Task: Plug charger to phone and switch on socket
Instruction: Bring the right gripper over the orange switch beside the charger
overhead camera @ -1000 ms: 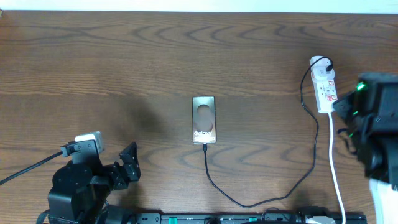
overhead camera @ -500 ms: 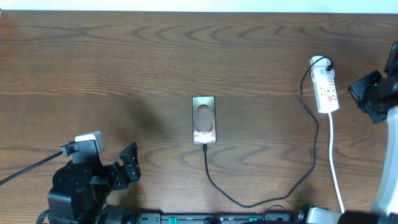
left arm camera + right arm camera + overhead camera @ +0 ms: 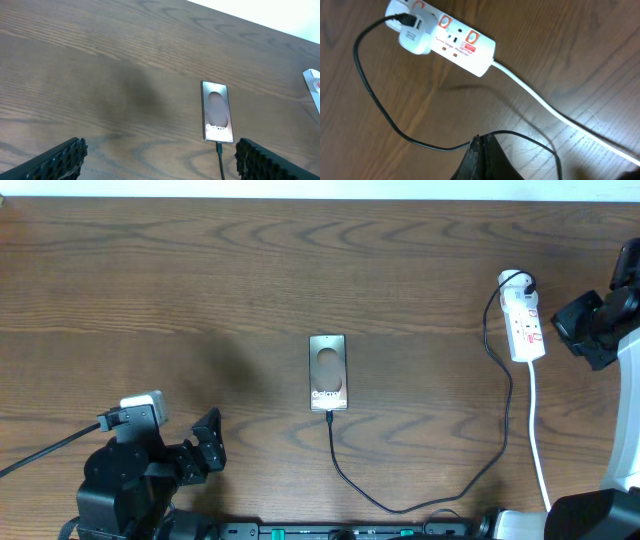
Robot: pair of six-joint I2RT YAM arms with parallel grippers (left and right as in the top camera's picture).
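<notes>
The charger (image 3: 330,430) looked plugged into the phone (image 3: 328,372), leaving the socket (image 3: 523,328). The right gripper (image 3: 481,145), shut and empty, needed to press its switch; left gripper (image 3: 210,442) gaped empty

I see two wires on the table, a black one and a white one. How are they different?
The charger cable is thin and black; the cord of the socket is thick and white. The charger cable swings in a wide loop and ends at the phone; the cord runs nearly straight toward the near edge of the table. Both start at the socket and lie on the table.
</notes>
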